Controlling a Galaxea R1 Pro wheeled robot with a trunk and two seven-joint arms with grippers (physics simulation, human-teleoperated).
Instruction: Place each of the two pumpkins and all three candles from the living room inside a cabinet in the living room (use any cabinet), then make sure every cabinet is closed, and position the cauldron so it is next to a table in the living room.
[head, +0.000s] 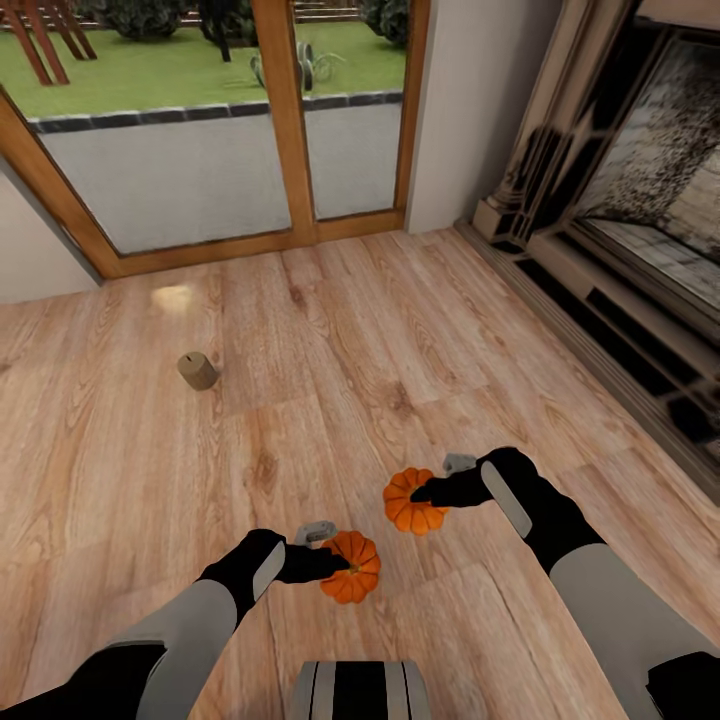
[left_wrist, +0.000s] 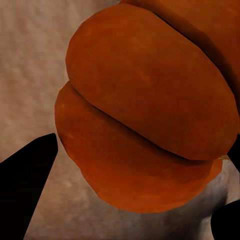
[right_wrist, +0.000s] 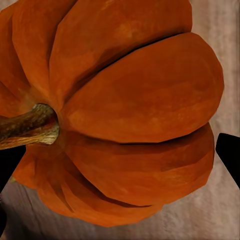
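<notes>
Pumpkins show at both grippers against the wooden floor (head: 330, 320). Nearest the robot's trunk, the left gripper (head: 335, 562) reaches onto the near pumpkin (head: 352, 568); in the left wrist view that pumpkin (left_wrist: 145, 110) bulges between two dark fingertips (left_wrist: 27, 185) set on either side of it. The fingertips look spread around the ribs, but whether they press the skin cannot be told.

Just beyond the near pumpkin and toward the fireplace side, the right gripper (head: 425, 492) lies over the far pumpkin (head: 412, 503). The right wrist view shows this pumpkin (right_wrist: 125, 110) with its stem (right_wrist: 27, 126) pointing sideways and a fingertip (right_wrist: 229, 150) at each flank; again, contact is not clear, so the grip cannot be judged as closed or slack.

The step in hand appears to be a double pick-up or carry. To do it well, each pair of fingers should straddle the widest part of the fruit, settle into the grooves between ribs rather than on a crown, and squeeze firmly; the round, smooth sides could squirt out if pinched off-centre.

Well beyond the near pumpkin, toward the glass door (head: 200, 150), a candle (head: 198, 371) lies on the boards, waiting its turn. The fireplace (head: 640, 220) stands far off to the side of the far pumpkin.
</notes>
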